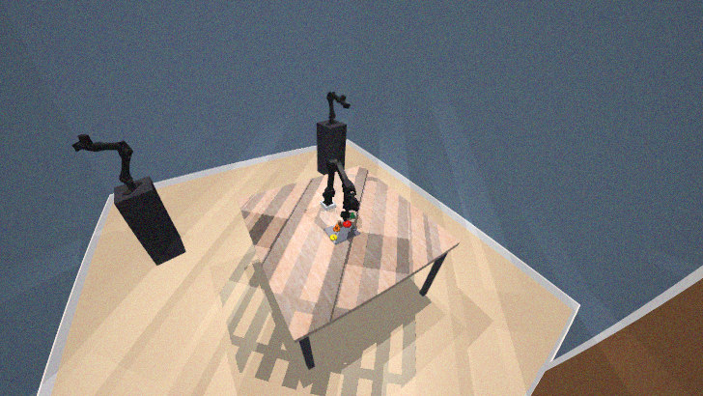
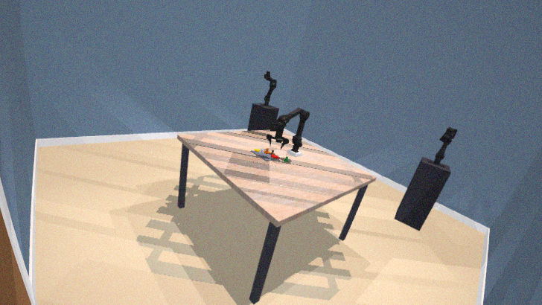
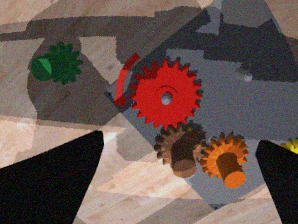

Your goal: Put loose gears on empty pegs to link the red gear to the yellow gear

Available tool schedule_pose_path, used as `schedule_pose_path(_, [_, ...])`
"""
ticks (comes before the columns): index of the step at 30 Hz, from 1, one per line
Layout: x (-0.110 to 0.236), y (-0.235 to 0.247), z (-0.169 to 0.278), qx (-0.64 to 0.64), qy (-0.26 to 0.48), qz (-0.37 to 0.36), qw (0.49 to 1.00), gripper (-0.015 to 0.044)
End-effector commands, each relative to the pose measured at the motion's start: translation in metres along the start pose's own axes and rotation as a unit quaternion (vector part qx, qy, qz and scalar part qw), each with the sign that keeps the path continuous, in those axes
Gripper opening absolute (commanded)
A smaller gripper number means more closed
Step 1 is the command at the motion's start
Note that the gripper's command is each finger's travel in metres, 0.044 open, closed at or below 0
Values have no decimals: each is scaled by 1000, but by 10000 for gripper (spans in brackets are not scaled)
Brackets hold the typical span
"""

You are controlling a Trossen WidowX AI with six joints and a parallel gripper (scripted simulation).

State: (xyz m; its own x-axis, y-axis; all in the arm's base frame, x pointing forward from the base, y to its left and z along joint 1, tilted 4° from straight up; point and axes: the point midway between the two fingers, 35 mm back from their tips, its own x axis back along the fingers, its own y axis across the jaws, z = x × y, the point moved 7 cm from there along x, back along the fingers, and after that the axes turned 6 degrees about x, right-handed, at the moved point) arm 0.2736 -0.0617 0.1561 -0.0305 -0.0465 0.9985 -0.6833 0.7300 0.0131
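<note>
Wrist cam, L to R: green gear (image 1: 351, 215) (image 2: 286, 159) (image 3: 64, 62) is on the table (image 1: 304, 295) (image 2: 303, 181) (image 3: 30, 135), off the board (image 1: 344, 235) (image 2: 261, 153) (image 3: 225, 100), beyond my claw's (image 1: 349, 216) (image 2: 275, 146) (image 3: 180, 137) L fingertip. Red arrow (image 3: 122, 85), then red gear (image 3: 175, 107) (image 1: 347, 224) (image 2: 275, 155), sit beyond the gap. Brown gear (image 3: 172, 142) (image 1: 340, 223) (image 2: 272, 152) shows btwn the tips, teeth by red's; orange gear (image 3: 220, 157) (image 1: 336, 228) (image 2: 266, 150) is beside it, nearer the R tip. Can't tell if either's fully flat. Bare peg (image 3: 247, 77) is beyond the R tip; yellow gear (image 3: 292, 146) (image 1: 333, 238) (image 2: 257, 150) is past it, partly cut off. I've got the claw released, wide, nothing in it, above the table.
</note>
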Motion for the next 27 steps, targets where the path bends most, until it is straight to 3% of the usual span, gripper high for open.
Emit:
schedule_pose_path(1, [-4,40,-21,-340,6,-9,940,440])
schedule_pose_path(13, [-3,71,-35,-594,8,-10,805,440])
schedule_pose_path(27, [-4,102,-44,-831,13,-9,556,440])
